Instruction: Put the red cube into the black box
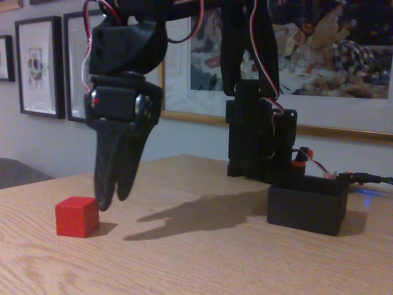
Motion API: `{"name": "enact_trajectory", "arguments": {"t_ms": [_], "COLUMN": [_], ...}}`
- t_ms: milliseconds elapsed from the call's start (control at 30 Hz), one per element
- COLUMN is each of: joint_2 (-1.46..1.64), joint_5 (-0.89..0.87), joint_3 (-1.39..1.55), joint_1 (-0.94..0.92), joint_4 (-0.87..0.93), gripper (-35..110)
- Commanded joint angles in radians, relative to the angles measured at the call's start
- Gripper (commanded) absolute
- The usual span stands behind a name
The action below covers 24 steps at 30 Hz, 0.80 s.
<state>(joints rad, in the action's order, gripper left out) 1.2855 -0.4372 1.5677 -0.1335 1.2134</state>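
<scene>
On the table (202,264), the black box (307,209) sits right. Left, the pincer (112,200) hangs nearly closed, empty, just beside the red cube (77,216). Cube looks rigid, light, matte; grip opposite flat faces.

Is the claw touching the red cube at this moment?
Cannot tell. In the fixed view the claw tips hang right beside the red cube's upper right corner; no clear gap or contact shows.

A wooden table (202,264) with light grain fills the lower part of the fixed view. On the pale wall behind hang framed pictures (40,64) at the left and a large painting (319,49) at the right.
</scene>
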Motion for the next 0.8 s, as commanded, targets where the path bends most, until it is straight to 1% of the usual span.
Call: {"name": "enact_trajectory", "arguments": {"t_ms": [0,767], "joint_2": [0.006,-0.164], "joint_5": [-0.031,-0.064], "joint_3": [-0.025,-0.245], "joint_1": [0.017,0.037], "joint_4": [0.011,0.078], "gripper": [22,25]}}
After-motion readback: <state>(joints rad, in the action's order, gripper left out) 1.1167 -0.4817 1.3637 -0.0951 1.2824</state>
